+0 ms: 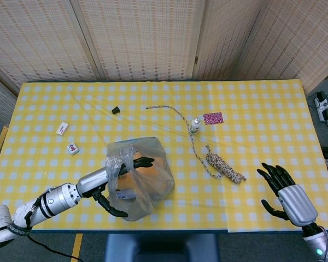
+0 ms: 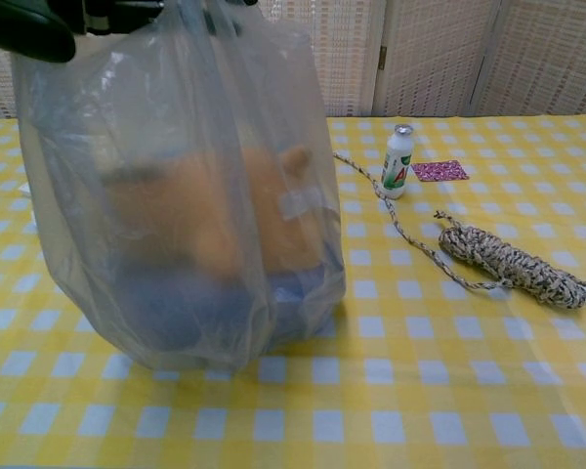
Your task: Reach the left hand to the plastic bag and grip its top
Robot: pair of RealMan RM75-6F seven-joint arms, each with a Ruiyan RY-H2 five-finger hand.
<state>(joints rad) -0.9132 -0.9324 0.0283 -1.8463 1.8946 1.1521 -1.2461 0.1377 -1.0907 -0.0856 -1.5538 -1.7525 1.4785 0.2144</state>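
A: We see the left hand [image 1: 119,180], black-fingered on a silver forearm, reaching in from the lower left of the head view and sitting at the top of the translucent grey plastic bag [image 1: 142,174], on the bag's left side.

B: Agreed. One dark finger lies across the gathered film and another curves below it; whether they actually clamp the plastic we cannot tell, since the film covers the palm.

A: The bag stands upright near the front edge of the yellow-and-white checked tablecloth [image 1: 251,98], with an orange shape inside.

B: In the chest view its contents are blurred, and only a dark sliver of the left hand [image 2: 29,24] shows at the top edge.

A: The right hand [image 1: 284,194] hovers at the lower right, fingers spread, holding nothing.

B: Between them lie 1 coiled speckled rope [image 1: 224,166] and 1 small white bottle [image 1: 195,125].
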